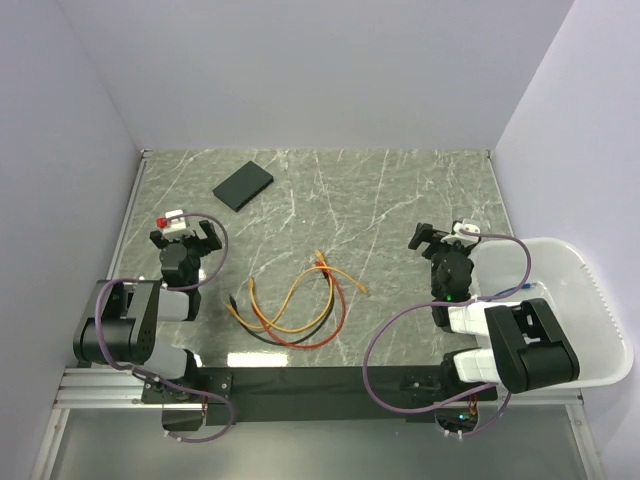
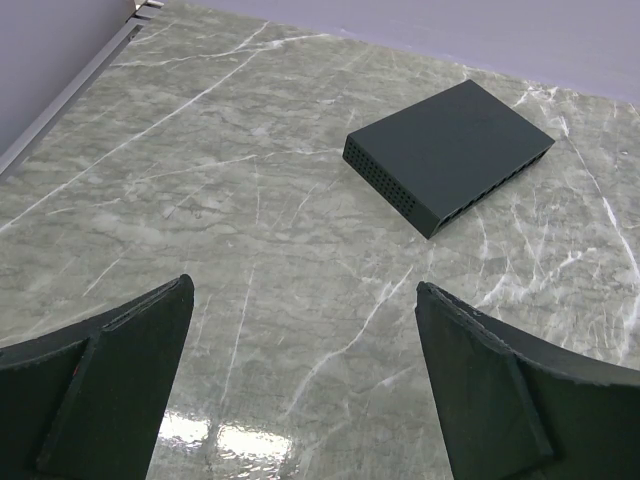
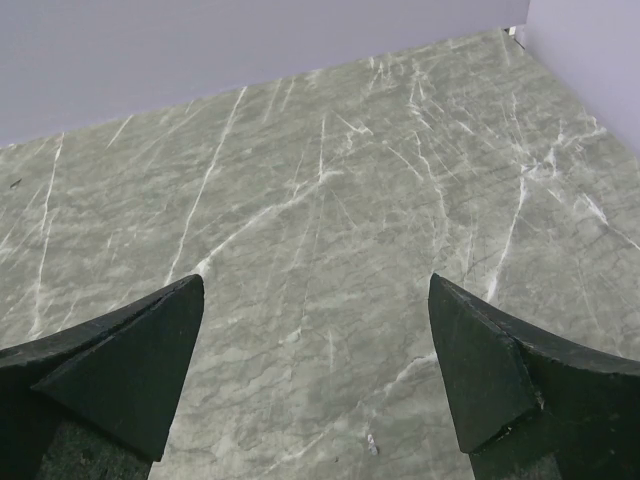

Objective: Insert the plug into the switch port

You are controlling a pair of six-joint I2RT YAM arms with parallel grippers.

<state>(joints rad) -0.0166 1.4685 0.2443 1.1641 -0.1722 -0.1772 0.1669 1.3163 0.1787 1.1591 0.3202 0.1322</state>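
Green marble tabletop (image 1: 400,200) between lilac walls (image 1: 300,70) bears the switch (image 1: 243,185).

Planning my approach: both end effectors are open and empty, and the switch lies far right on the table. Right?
No: the switch lies far left on the table, as the top external view shows. The left end effector and right end effector are open and empty.

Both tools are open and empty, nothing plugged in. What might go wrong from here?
The looped orange, red and black cables overlap, so lifting one plug may drag the others. The flat matte-black switch lies loose, held by neither the left tool nor the right tool; pushing a plug in could slide it.
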